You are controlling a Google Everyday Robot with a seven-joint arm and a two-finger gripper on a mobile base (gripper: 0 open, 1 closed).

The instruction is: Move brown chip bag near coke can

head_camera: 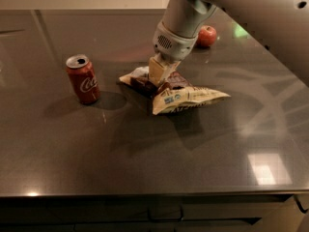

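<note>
The brown chip bag [179, 96] is crumpled, with a dark brown centre and cream edges, and hangs a little above the dark counter near the middle. My gripper [159, 76] comes down from the upper right and is shut on the bag's brown middle. The coke can [83, 79], red with white script and a silver top, stands upright to the left of the bag, a short gap away from the bag's left tip.
A red apple [206, 36] sits at the back right, partly behind my arm [251, 18]. The dark glossy counter [145, 153] has its front edge near the bottom, with drawers below.
</note>
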